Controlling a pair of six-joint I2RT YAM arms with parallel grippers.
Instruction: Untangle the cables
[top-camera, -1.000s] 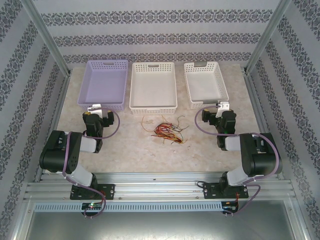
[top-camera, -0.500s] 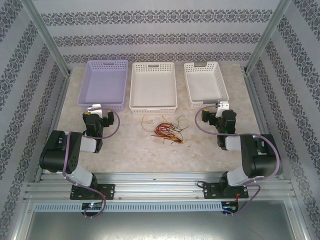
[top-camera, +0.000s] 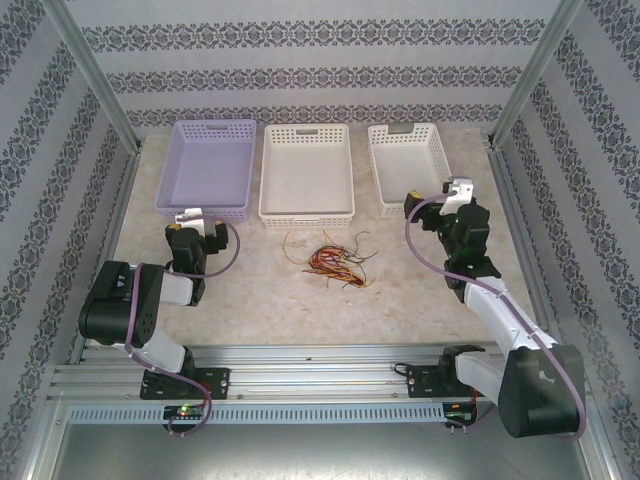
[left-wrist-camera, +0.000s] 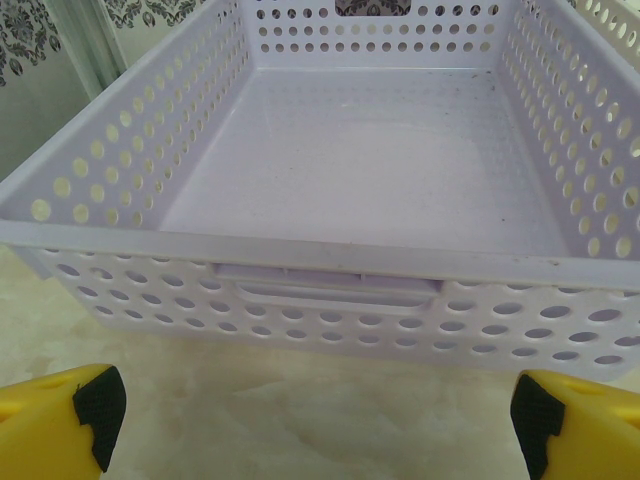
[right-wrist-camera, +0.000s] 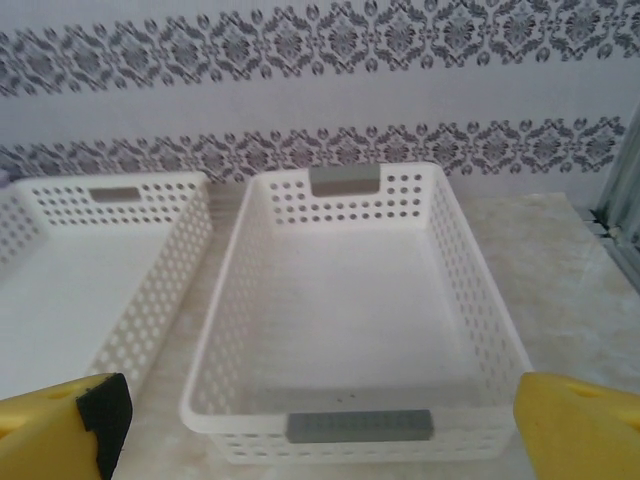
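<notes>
While both arms are hovering well apart from them, the cables (top-camera: 335, 260) are lying in one loose red, yellow-tan and black tangle around the middle of the worktop (top-camera: 260, 300), just on the near side of the middle white basket (top-camera: 305, 217) and not touching it. The left arm (top-camera: 125, 300) is sitting folded toward the near left corner, its wrist facing the purple basket (left-wrist-camera: 320, 250). The left jaws are standing wide apart with nothing between the yellow fingers (left-wrist-camera: 60, 420). The right arm (top-camera: 500, 310) is reaching out along the right edge. The right jaws, likewise gaping fully and holding nothing, are pointing at the right white basket (right-wrist-camera: 225, 300) rather than at the tangle. Trouble is most likely waiting at the pick. The wires are looking hair-thin and are lying flat, so wide jaws coming down could be pinching several strands at once. A pull would then be dragging the whole bundle or tightening the knot instead of freeing one wire. Fingertips scraping the worktop, or the bundle getting shoved against the middle basket's near wall, are posing further risks.
</notes>
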